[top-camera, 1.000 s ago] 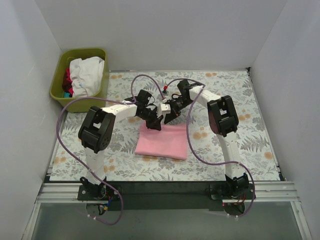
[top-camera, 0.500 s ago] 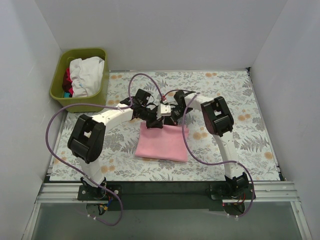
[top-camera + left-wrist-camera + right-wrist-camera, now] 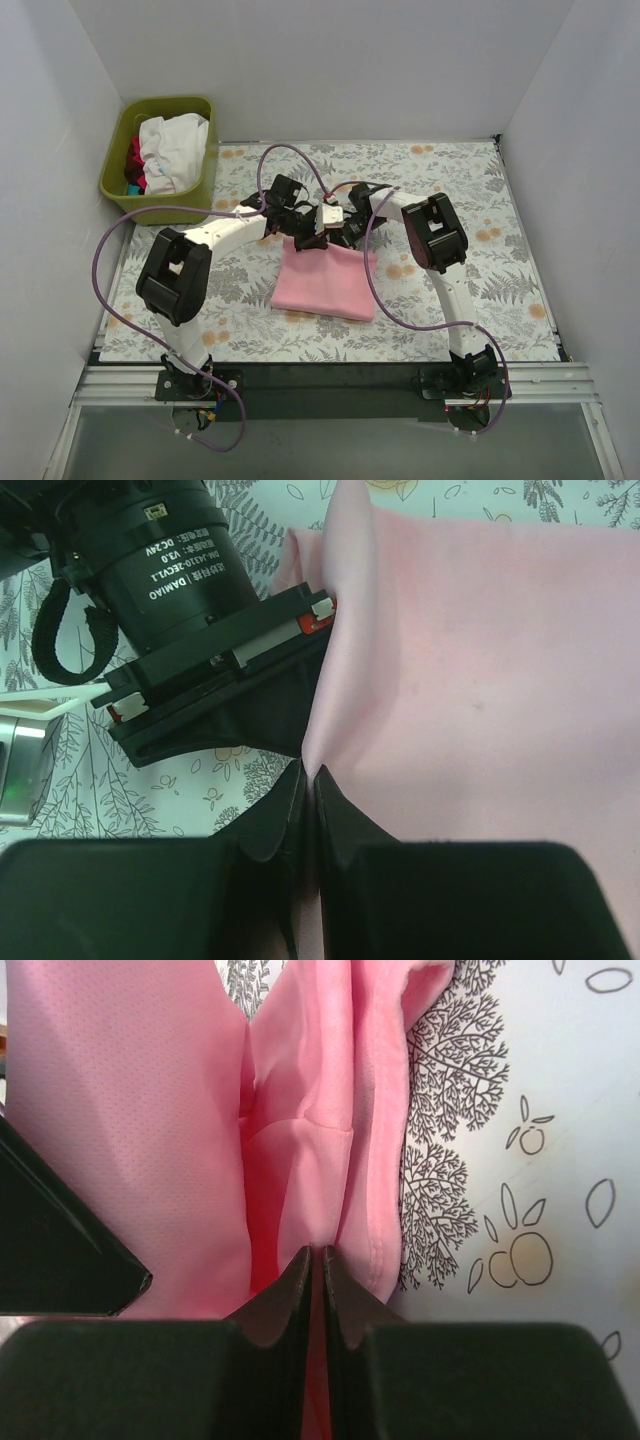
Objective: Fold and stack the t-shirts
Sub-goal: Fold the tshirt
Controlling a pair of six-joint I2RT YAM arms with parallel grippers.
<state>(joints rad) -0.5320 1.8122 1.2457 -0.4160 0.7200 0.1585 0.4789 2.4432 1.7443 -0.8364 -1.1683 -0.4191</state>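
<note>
On the pink t-shirt [image 3: 325,285], left pincer [image 3: 310,776] and right pincer [image 3: 320,1253] pinch its far edge.

We are seeing the pink t-shirt [image 3: 325,285] lying folded on the table [image 3: 500,250], far edge bunching up; a white shirt [image 3: 172,145] is sitting crumpled in the bin [image 3: 113,160].

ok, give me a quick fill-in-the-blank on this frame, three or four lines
The left gripper and right gripper are both shut on the far edge of the ____ shirt.
The bin by the far left corner of the table is ____ in colour.
The top garment in the bin is ____.
The number of shirts lying on the table is ____.
Missing words: pink; green; white; one.
</note>
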